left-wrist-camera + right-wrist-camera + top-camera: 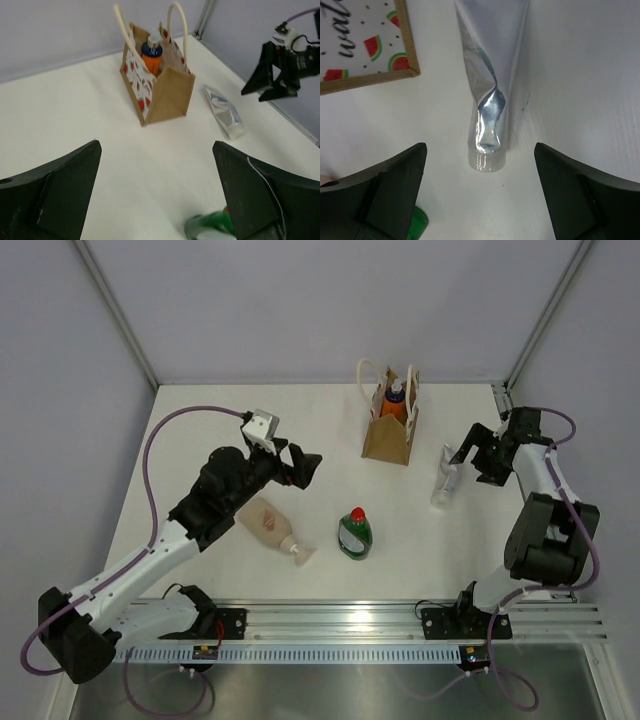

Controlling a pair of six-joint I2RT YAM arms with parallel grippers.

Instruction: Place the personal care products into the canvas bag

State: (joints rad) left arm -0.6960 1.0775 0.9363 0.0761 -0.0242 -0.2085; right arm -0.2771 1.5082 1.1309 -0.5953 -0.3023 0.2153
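Observation:
The canvas bag stands upright at the back middle with the orange bottle with blue cap inside it. The silver-white squeeze tube lies flat to the right of the bag. The green bottle with red cap and the beige pump bottle lie in the middle. My left gripper is open and empty above the table, between the pump bottle and the bag. My right gripper is open and empty, hovering over the tube, with the tube's cap end between its fingers.
The left wrist view shows the bag, the orange bottle, the tube, the green bottle and the right gripper. Grey walls enclose the white table. The bag's watermelon-print side shows in the right wrist view.

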